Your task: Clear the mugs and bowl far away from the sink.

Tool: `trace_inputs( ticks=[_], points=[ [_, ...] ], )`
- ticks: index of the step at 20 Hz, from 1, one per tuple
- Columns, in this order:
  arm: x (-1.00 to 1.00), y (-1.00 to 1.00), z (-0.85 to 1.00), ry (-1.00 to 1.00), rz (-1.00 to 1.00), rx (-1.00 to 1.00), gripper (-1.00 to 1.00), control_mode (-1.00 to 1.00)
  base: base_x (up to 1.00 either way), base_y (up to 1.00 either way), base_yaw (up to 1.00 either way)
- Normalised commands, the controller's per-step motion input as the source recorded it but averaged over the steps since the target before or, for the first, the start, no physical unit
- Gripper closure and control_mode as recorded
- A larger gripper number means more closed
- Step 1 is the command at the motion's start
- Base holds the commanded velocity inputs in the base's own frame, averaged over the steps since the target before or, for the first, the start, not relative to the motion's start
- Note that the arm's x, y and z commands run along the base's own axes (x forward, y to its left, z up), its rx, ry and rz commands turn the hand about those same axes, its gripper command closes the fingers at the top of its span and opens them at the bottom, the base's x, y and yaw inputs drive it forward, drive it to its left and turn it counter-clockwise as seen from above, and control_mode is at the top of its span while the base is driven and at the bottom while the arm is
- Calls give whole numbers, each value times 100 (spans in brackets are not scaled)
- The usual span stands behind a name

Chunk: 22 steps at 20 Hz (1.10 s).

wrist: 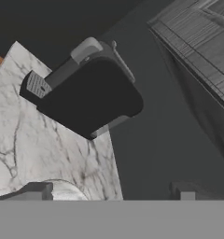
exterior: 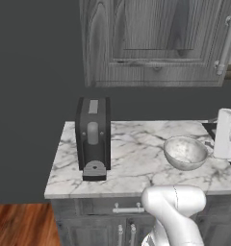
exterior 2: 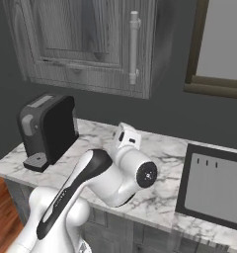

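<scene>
1 bowl (exterior: pixel 186 153) beside arm, sink (exterior 2: pixel 215 185) cut off, gripper (wrist: pixel 115 192) open

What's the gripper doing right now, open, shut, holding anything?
Gripper: open, jaws wide apart, holding nothing; it hangs near the bowl.

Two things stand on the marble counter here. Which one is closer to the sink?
The speckled bowl, which sits at the counter end next to the sink. The black coffee machine stands at the opposite end.
</scene>
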Motion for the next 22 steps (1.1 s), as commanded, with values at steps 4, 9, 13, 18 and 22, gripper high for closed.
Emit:
trace_inputs(
  ticks=[4,9,13,18,22],
  points=[
    [0,-4,-10,16,0,0,-100,-100,0,0,0],
    [0,-17,-22,19,0,-2,-100,-100,0,0,0],
    [0,-15,-36,16,1,-5,-100,-100,0,0,0],
    [0,-5,-39,12,10,-1,-100,-100,0,0,0],
    [0,0,-35,11,14,0,-100,-100,0,0,0]
  ],
)
